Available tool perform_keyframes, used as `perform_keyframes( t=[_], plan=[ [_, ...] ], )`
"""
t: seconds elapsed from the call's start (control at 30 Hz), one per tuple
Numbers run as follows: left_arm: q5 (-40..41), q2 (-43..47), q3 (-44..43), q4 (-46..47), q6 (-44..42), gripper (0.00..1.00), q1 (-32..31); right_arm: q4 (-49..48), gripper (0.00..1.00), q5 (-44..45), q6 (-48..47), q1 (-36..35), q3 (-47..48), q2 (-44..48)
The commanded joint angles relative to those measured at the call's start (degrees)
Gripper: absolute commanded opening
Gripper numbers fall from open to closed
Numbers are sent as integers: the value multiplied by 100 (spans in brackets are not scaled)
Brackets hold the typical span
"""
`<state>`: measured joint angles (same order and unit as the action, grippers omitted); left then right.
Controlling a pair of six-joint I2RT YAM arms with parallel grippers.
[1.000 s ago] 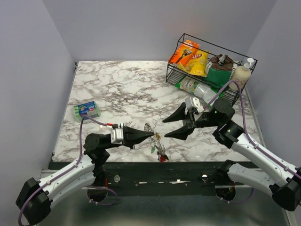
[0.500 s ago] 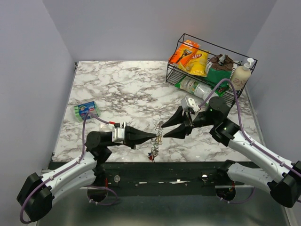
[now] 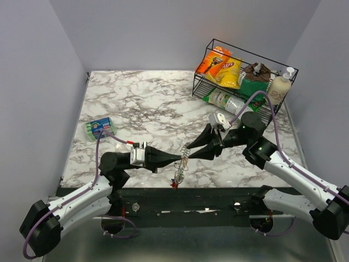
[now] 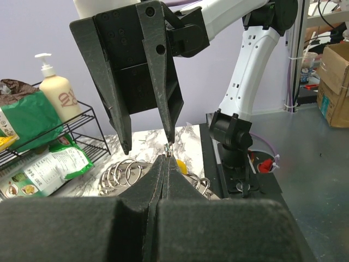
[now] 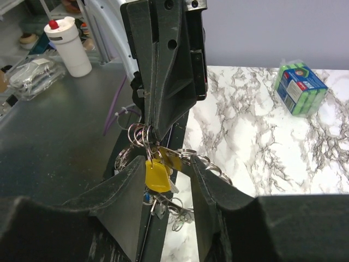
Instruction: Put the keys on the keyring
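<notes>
Clenching the left gripper [image 3: 179, 158] shut on the keyring [image 3: 184, 162], pinching its thin, silvery wire loops at the very tip of two matte black, wedge-shaped fingers and holding the bundle off the table [image 3: 142, 103]. Dangling the keys [image 3: 175, 183] beneath in a tangled cluster, a red one lowest. Poising the right gripper [image 3: 188, 152] opposite, jaws part-way apart, straddling a glossy yellow key head [image 5: 157, 174] and the coiled rings without any clear grip. Meeting tip to tip above the near edge of the white, grey-veined marble top. Showing, well off to the left, a sponge pack [image 3: 100, 127] in green and blue wrap lying flat, its print too small to read. Showing at the far right corner a black wire rack [image 3: 203, 87] stacked with crinkled snack bags, among them a yellow chip bag [image 3: 230, 71] reading "Lay's", alongside an orange carton [image 3: 214, 61], a green pouch [image 3: 252, 87] and, at the right end, a cream pump bottle [image 3: 280, 87] with a white nozzle.
</notes>
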<state>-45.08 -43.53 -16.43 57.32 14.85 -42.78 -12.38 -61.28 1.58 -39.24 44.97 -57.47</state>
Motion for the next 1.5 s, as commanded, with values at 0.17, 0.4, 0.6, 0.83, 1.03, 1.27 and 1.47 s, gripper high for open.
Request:
perform_keyframes(
  t=[0.17, 0.4, 0.6, 0.83, 1.03, 1.27, 1.47],
  plan=[
    [-45, 108, -265, 122, -96, 0, -19, -80, 41, -165, 17, 22, -23, -53],
    [-18, 99, -291, 69, -140, 0, -19, -107, 40, -358, 61, 22, -6, -115],
    [-18, 90, -282, 60, -149, 0, -19, -176, 39, -490, 140, 22, -41, -141],
    [-18, 99, -282, 60, -149, 0, -19, -291, 35, -613, 254, 22, -41, -203],
    [-18, 99, -300, 42, -141, 0, -19, -423, 33, -640, 368, 13, -50, -299],
    [-27, 81, -309, 42, -140, 0, -19, -432, 16, -728, 422, 13, -15, -396],
    [-36, 72, -309, 51, -149, 0, -19, -414, 8, -754, 413, 13, -15, -423]
  ],
)
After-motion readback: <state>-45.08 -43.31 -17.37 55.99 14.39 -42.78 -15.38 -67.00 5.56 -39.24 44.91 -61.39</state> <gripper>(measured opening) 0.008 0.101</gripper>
